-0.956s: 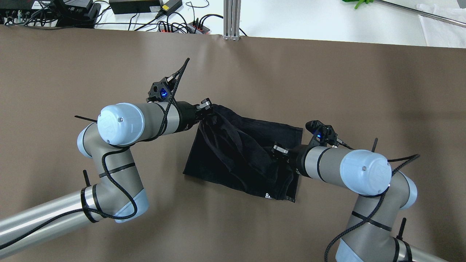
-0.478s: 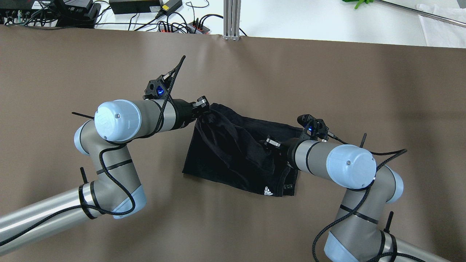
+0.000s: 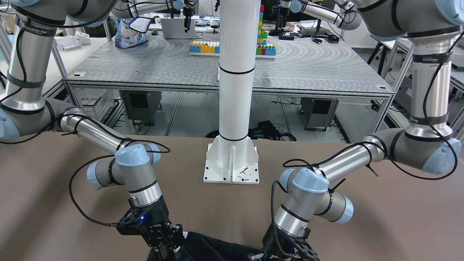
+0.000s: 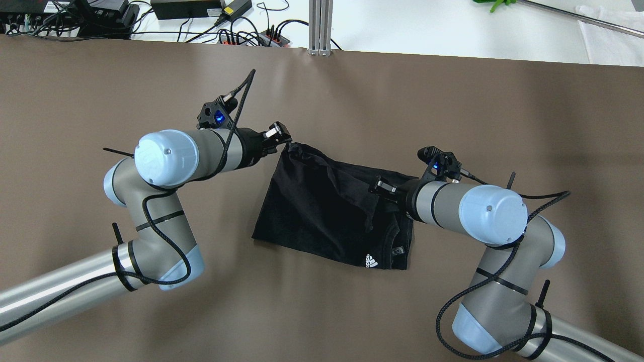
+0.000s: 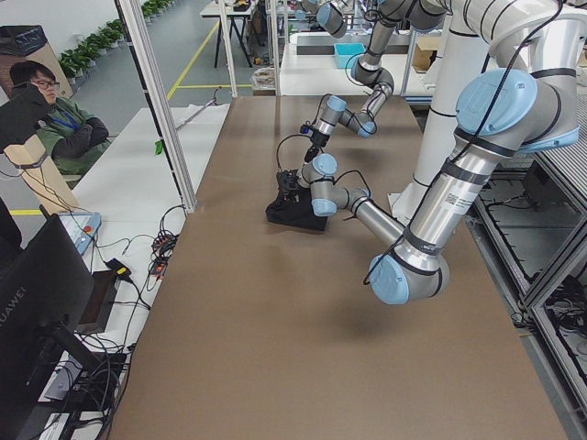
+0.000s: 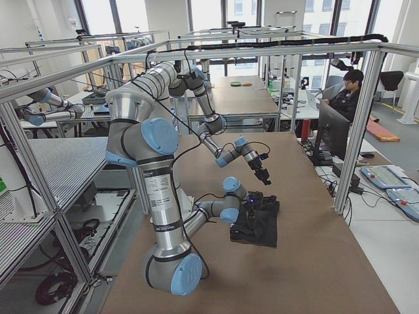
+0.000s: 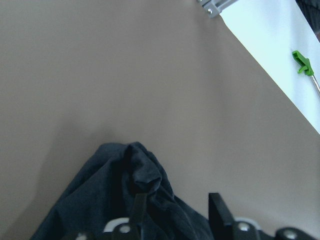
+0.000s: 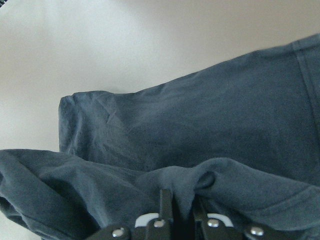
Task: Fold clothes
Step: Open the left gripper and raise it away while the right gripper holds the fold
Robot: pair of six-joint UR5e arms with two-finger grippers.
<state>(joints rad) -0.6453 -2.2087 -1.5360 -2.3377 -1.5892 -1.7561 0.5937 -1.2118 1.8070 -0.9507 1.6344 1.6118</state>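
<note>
The black garment [image 4: 322, 216] lies folded in the middle of the brown table [image 4: 453, 110], its white logo [image 4: 371, 261] and collar label [image 4: 397, 251] at the near right corner. My left gripper [image 4: 283, 138] is at the garment's far left corner. In the left wrist view its fingers [image 7: 218, 212] stand apart, with bunched cloth [image 7: 142, 175] lying between them. My right gripper [image 4: 378, 188] is over the garment's right edge. In the right wrist view it [image 8: 179, 210] is opening around a fold of the cloth [image 8: 225, 125].
Cables, power supplies and a metal post [image 4: 320, 25] lie beyond the table's far edge. The white robot column [image 3: 233, 90] stands at the near edge between the arms. An operator [image 5: 46, 119] sits off the table's far side.
Both grippers moved toward the far edge, drawing the top layer flatter. The logo and collar label have come more fully into view. The left gripper's fingers now stand apart around the corner.
</note>
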